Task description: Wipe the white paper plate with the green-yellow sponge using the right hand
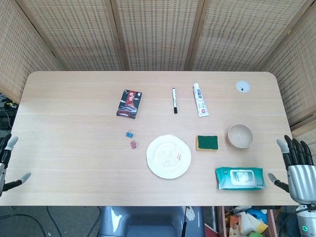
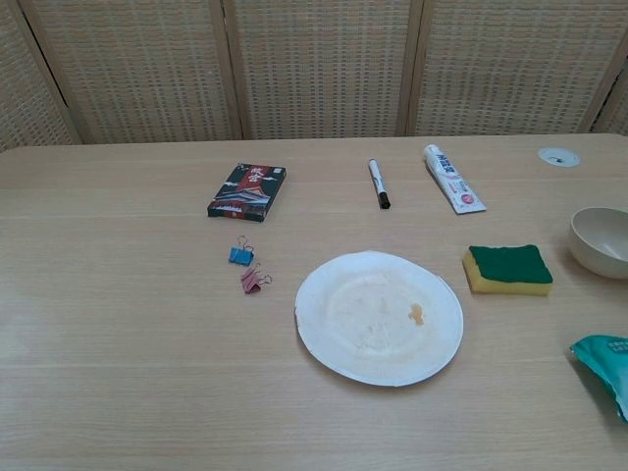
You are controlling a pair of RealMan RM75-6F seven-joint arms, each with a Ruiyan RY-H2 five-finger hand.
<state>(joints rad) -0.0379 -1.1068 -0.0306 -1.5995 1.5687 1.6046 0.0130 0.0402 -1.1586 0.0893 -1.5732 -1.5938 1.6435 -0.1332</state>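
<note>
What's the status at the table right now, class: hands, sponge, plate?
Left hand and right hand open at the table edges. Sponge untouched, right of the stained plate. Nothing between them.

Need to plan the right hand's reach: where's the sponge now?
In the head view the sponge lies right of centre, between the plate and the bowl, above the wipes pack.

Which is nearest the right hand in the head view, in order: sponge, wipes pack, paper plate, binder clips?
From the right hand:
1. Wipes pack, just left of it.
2. Sponge, further left.
3. Paper plate, table centre.
4. Binder clips, left of plate.
</note>
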